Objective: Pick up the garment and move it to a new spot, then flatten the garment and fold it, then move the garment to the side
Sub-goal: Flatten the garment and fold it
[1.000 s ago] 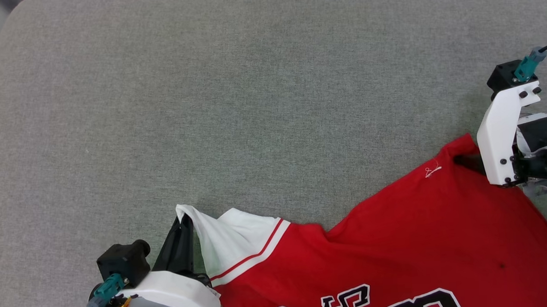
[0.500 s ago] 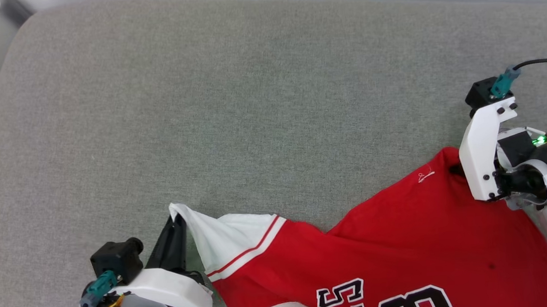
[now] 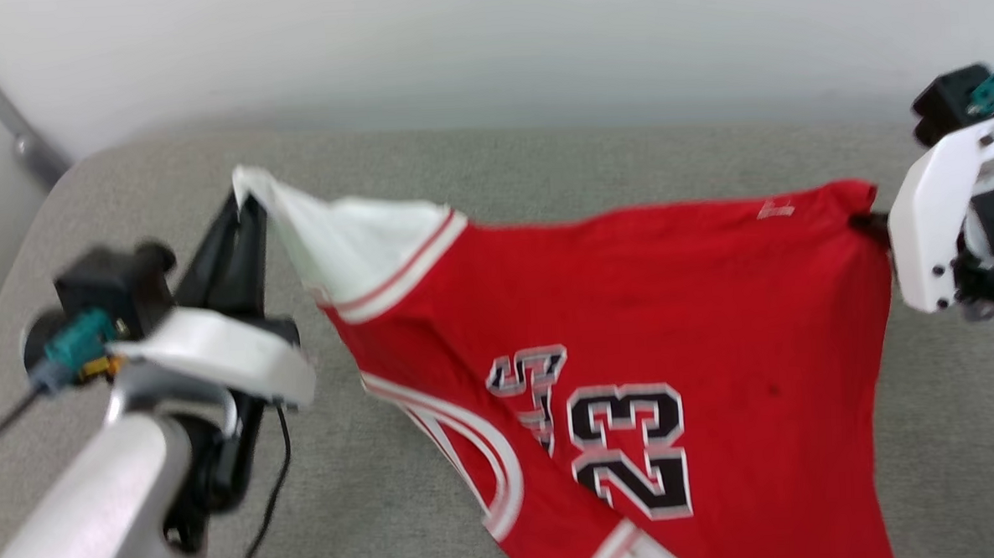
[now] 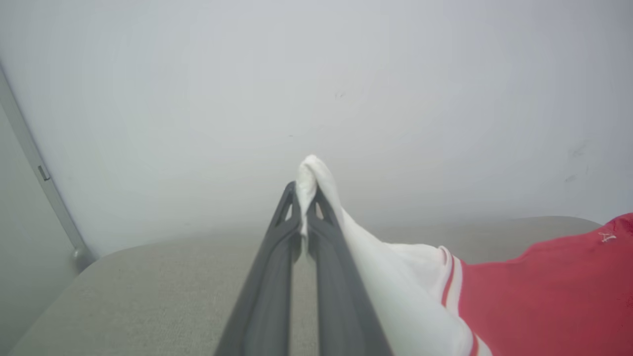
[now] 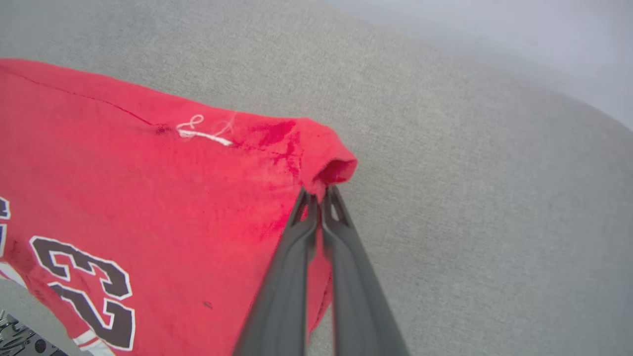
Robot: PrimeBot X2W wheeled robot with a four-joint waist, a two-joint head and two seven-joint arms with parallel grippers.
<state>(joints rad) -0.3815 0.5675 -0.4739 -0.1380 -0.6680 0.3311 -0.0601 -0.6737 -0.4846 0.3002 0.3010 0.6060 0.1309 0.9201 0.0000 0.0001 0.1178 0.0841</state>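
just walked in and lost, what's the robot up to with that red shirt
The robot is holding the red jersey by two corners. Its left claw is shut on the white sleeve tip, its right claw on a red corner near the white logo. It hangs spread between them above the grey cushion, not yet folded.

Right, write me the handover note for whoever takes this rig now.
Left gripper: shut on the tip of the garment's white sleeve.
Right gripper: shut on the red hem corner beside the small white logo.
Garment: stretched between both grippers, raised over the grey cushion, lower part hanging down.
Done: pick-up.
Left: set it down at a new spot, flatten, fold, move aside.
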